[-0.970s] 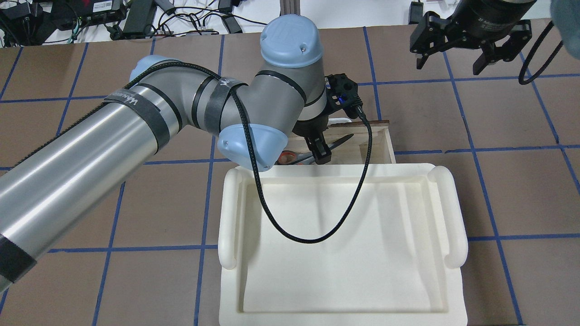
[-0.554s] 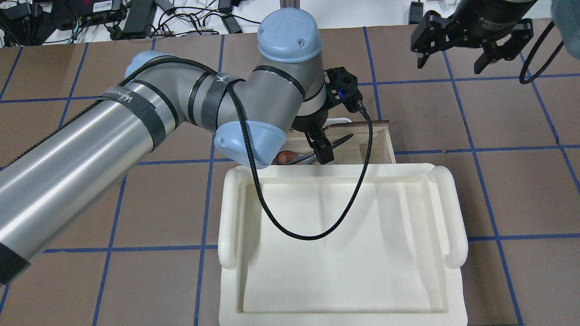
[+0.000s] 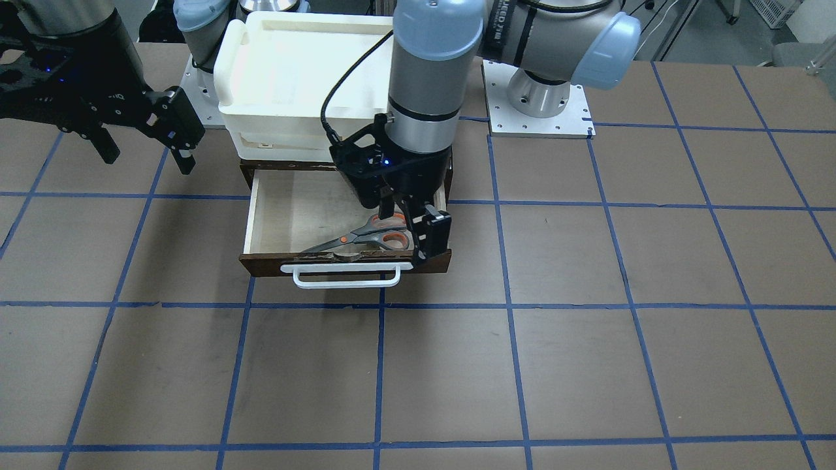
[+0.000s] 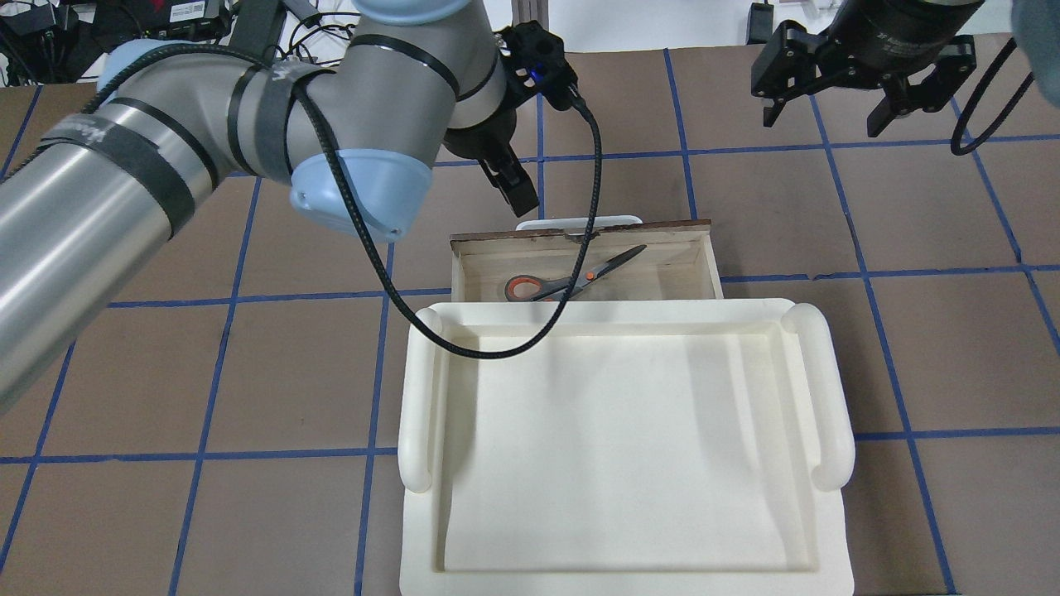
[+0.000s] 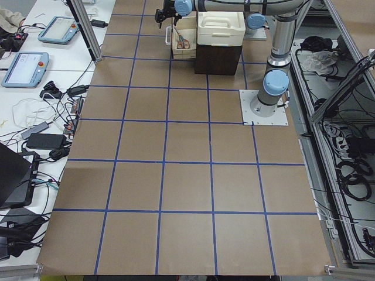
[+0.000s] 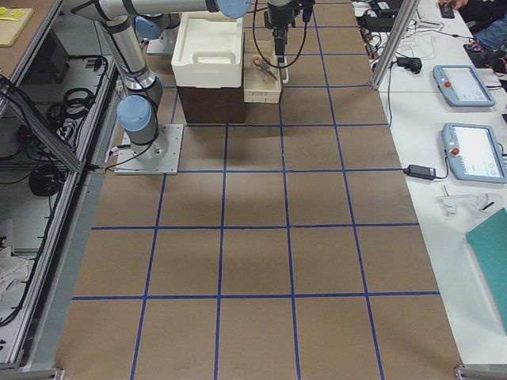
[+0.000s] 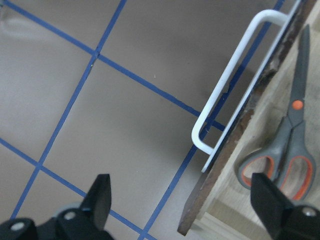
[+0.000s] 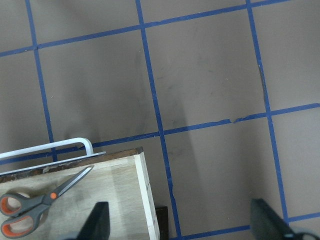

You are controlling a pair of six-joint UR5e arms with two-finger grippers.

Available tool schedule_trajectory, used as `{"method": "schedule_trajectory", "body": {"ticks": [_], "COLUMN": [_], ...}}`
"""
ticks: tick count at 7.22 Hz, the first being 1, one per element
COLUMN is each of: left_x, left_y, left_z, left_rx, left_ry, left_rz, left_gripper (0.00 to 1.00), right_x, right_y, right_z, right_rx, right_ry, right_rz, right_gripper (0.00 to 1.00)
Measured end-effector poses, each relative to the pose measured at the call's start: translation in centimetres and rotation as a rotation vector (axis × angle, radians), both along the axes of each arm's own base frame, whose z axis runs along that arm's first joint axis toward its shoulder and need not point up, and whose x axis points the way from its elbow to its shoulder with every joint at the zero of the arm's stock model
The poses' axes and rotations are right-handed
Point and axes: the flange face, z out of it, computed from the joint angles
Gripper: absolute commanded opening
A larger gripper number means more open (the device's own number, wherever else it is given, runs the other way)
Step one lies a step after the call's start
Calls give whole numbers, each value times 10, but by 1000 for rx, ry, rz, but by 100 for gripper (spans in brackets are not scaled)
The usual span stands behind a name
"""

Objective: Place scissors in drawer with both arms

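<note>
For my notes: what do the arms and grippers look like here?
The left arm is silver-grey tubing with light-blue joint caps, black straps with white lettering, and a black braided cable at its wrist. The right arm has the same colours. The left gripper and right gripper are black, two-fingered; the left one shows a blue light.

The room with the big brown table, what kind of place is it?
Probably a robot lab or test workshop. The left arm and right arm are mounted at a table gridded in blue tape, and side benches hold control tablets with red buttons and loose cables.
</note>
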Motion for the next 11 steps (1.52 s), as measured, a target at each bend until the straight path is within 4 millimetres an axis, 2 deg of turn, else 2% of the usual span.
{"method": "schedule_trajectory", "body": {"ticks": [1,3,5,6,7,9,10,11], "left_x": [13,21,29,43,66,125,151,166], "left_y": [-5,-4,-5,-10,-16,-23,-23,-16], "left_z": [8,17,19,21,28,48,57,64], "left_rx": [-10,-18,3,17,28,55,68,98], "left_ry": [5,10,17,21,28,33,44,55], "left_rz": [24,49,151,224,299,456,547,654], "left_gripper": [100,100,100,100,100,100,100,100], "right_x": [0,0,1,1,1,1,1,1], "right_y": [0,1,1,1,1,0,0,1], "right_z": [0,0,1,1,1,1,1,1], "right_rx": [0,0,0,-1,-2,-1,-1,-2], "right_ry": [0,-3,-7,-9,-10,-13,-13,-13], "right_rz": [2,4,4,5,5,5,5,6], "right_gripper": [100,100,100,100,100,100,100,100]}}
